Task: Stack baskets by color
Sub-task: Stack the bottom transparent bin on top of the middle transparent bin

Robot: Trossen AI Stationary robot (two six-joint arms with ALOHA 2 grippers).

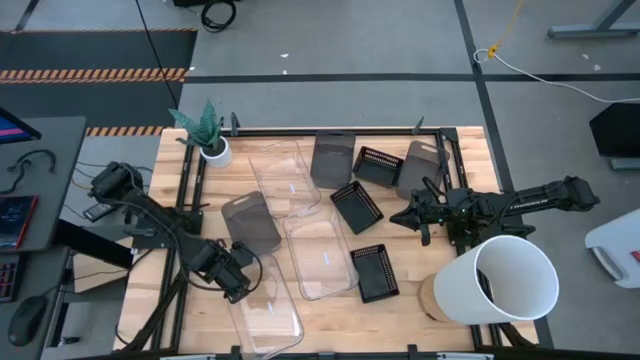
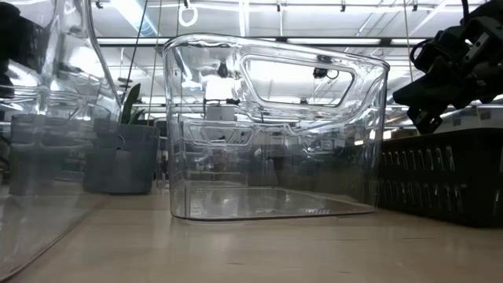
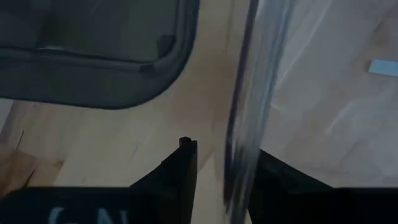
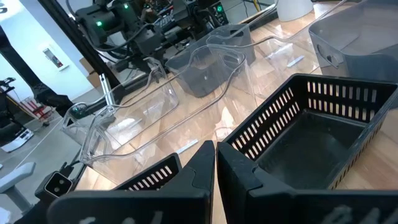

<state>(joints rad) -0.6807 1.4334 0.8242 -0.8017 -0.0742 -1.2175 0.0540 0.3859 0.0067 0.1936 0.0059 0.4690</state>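
Three clear baskets lie on the wooden table: one near left (image 1: 268, 312), one in the middle (image 1: 320, 255), one farther back (image 1: 287, 180). Grey baskets (image 1: 250, 222) (image 1: 333, 158) (image 1: 420, 168) and black slatted baskets (image 1: 357, 205) (image 1: 375, 272) (image 1: 378, 165) stand around them. My left gripper (image 1: 237, 285) (image 3: 224, 149) points down, open, at the near-left clear basket's left wall (image 3: 249, 93), one finger on each side of it. My right gripper (image 1: 415, 215) (image 4: 216, 163) is shut and holds nothing, level over the table's right side, above a black basket (image 4: 311, 137). My left gripper comes from above with its fingers across the near-left clear basket's left wall, near the rim (image 3: 239, 162), one finger (image 3: 183, 168) outside and one (image 3: 280, 180) inside. A gap shows beside the outer finger. I cannot tell whether the inner finger touches the wall. The basket rests on the table.
A big white bucket (image 1: 500, 282) stands upright at the near right. A small white plant pot (image 1: 214, 150) stands at the far left corner. A grey basket (image 3: 93, 62) sits close beside my left gripper. Bare wood (image 1: 400, 320) shows along the near edge.
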